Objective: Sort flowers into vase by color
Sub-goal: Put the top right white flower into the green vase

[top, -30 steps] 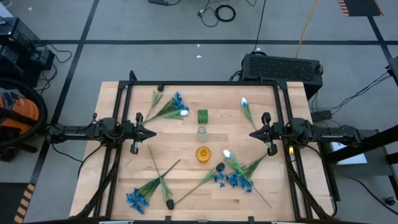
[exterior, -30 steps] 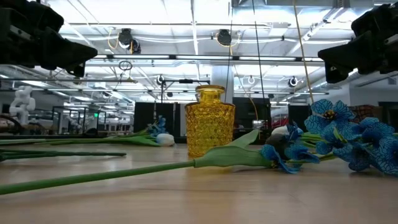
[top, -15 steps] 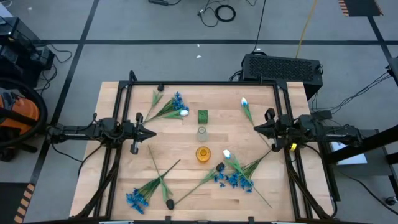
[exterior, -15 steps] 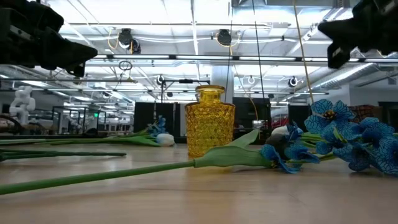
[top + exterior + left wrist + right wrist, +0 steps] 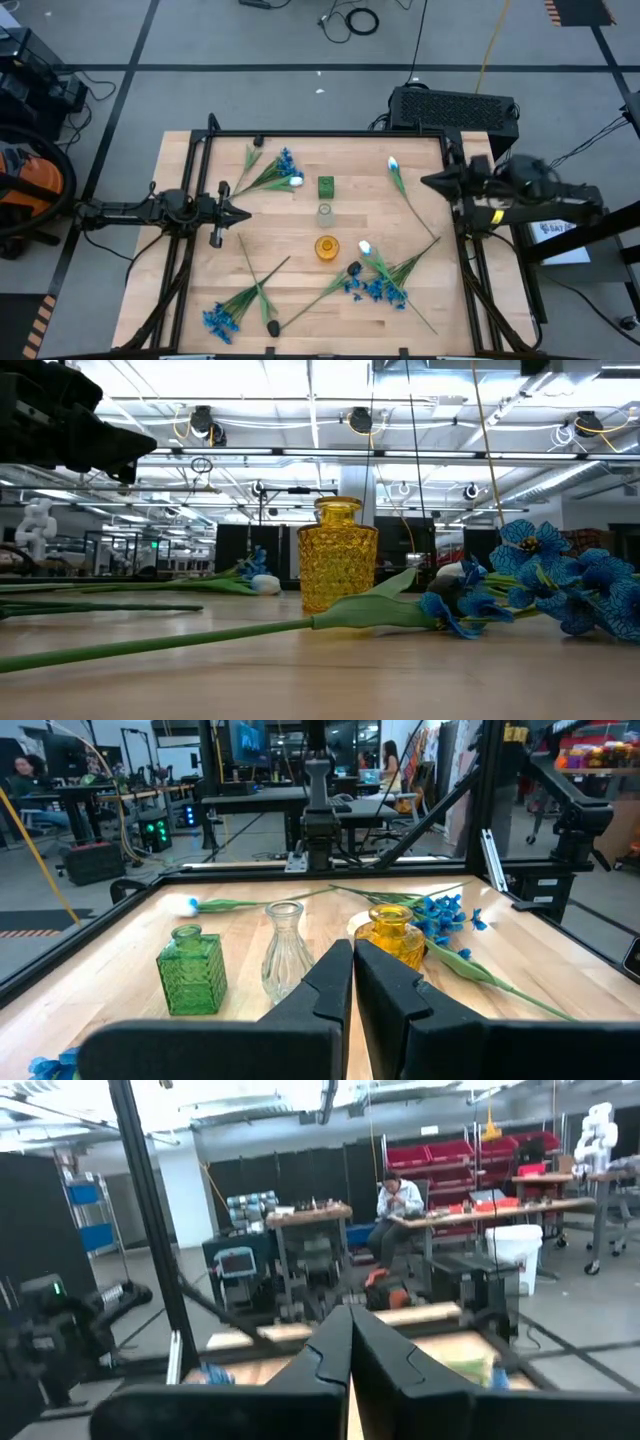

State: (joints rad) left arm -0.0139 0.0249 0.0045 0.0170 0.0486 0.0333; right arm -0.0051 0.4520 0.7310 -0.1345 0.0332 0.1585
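Note:
Three vases stand in a row at the table's middle: green (image 5: 326, 186), clear (image 5: 325, 212) and yellow (image 5: 326, 247). Flowers lie flat on the wood. A blue cluster with a white bud (image 5: 276, 173) lies far left, and a white tulip (image 5: 397, 170) far right. Blue clusters (image 5: 378, 288), a white bud (image 5: 364, 246) and a dark bud (image 5: 354, 268) lie near right. A blue cluster (image 5: 220, 320) and a dark bud (image 5: 273, 327) lie near left. My left gripper (image 5: 245, 215) is shut at the table's left side, pointing level toward the vases. My right gripper (image 5: 425, 181) is shut and raised high at the right side.
A black frame (image 5: 330, 133) runs around the table's far and side edges. The yellow vase (image 5: 337, 555) stands nearest in the low view, with a long green stem (image 5: 200, 638) and blue blooms (image 5: 560, 585) in front of and beside it. Bare wood (image 5: 300, 225) lies between the vases and the left gripper.
My right gripper has risen well above the table, out of the low view's top, tipping a little upward; its fingers stay shut and hold nothing. The flowers and vases lie as before.

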